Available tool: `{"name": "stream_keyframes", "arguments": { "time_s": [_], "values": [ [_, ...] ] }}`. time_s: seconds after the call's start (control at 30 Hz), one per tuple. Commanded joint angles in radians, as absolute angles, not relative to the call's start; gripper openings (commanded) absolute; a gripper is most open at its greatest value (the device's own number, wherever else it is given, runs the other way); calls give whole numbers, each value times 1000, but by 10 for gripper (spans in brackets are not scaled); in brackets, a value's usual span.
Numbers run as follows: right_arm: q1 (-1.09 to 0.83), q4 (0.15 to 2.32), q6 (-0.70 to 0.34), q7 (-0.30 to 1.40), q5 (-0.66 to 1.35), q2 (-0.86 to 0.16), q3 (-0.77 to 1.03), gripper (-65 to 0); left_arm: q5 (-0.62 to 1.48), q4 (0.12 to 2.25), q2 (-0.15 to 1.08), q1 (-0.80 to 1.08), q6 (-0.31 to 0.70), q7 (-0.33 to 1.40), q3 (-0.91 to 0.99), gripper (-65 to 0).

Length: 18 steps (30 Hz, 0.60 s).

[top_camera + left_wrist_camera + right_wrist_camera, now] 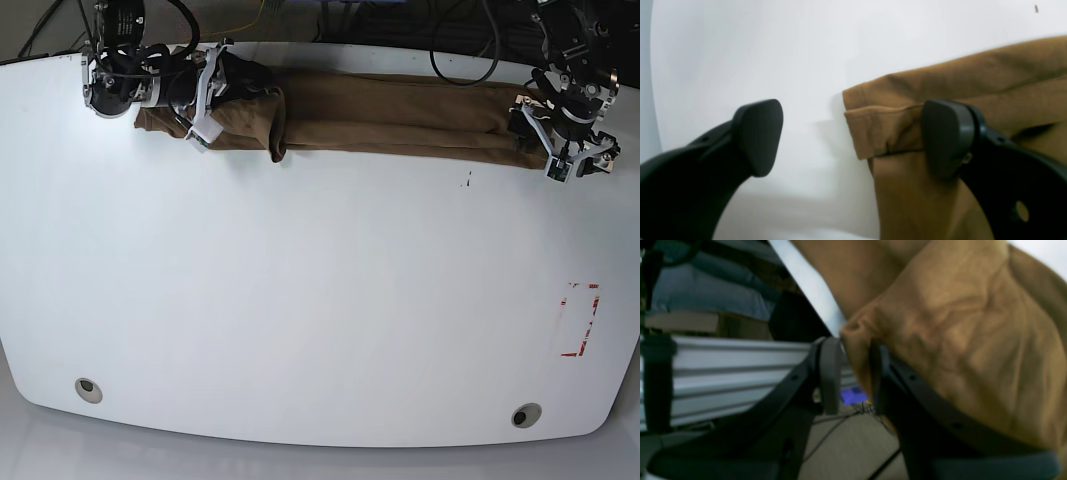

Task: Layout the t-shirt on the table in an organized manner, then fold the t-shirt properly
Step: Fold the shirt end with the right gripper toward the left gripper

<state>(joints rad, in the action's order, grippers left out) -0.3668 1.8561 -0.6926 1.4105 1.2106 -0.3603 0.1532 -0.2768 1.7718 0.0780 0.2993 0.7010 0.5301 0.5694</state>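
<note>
Judging by the deep creases and the way it slumped in rolls, the plain tan-brown cotton t-shirt (390,122) looked light, limp and apt to bunch rather than slide; nothing fragile about it. It lay as a long rumpled band along the far edge of the large glossy white tabletop (300,300), stretched between the two arms, far from flat.

Left gripper (853,140): jaws spread wide, one pad over bare table, the other over the cloth just beside a stitched hem corner; nothing was pinched. That double-layered hem seemed the firmest place to take hold, since a single loose layer would probably drag and fold under.

Right gripper (850,373): jaws stood partly apart with a folded bulge of fabric between them at the table's rim. Whether they clamped the cloth or only bracketed it could not be told from the blurred wrist view; the base view hid it too.

Surface: smooth, shiny, likely low in grip, so cloth should drag easily when pulled. Two round grey holes (88,390) sat near the front edge, a red dashed rectangle mark (580,320) on the left arm's side, a few small dark specks (467,181) close to the shirt.

Room: dark cables behind the table, pale floor and ribbed metal rails below the rim.
</note>
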Motion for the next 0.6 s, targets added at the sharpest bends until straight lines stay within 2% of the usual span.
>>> {"name": "stream_keyframes", "arguments": {
  "time_s": [0.0, 0.13, 0.2, 0.27, 0.33, 0.4, 0.57],
  "values": [
    [-363, 1877, -698, 1396, 1204, -389, 139, -499, -269, 1788, 90, 295, 698, 512, 573, -34],
    [-363, 1879, -698, 1396, 1148, -403, 117, -455, -269, 1788, 90, 295, 698, 512, 573, -34],
    [-363, 1879, -698, 1396, 1127, -403, 117, -403, -269, 1788, 90, 295, 698, 512, 573, -34],
    [-364, 1879, -698, 1396, 1112, -403, 117, -314, -269, 1788, 90, 295, 698, 512, 573, -34],
    [-364, 1879, -698, 1396, 1112, -401, 122, -252, -269, 1788, 90, 297, 698, 512, 573, -34],
    [-363, 1879, -698, 1383, 1113, -400, 122, -218, -269, 1788, 90, 297, 698, 512, 575, -34],
    [-361, 1894, -698, 1317, 1119, -384, 151, -223, -266, 1790, 90, 297, 698, 512, 575, -34]
  ]
}}
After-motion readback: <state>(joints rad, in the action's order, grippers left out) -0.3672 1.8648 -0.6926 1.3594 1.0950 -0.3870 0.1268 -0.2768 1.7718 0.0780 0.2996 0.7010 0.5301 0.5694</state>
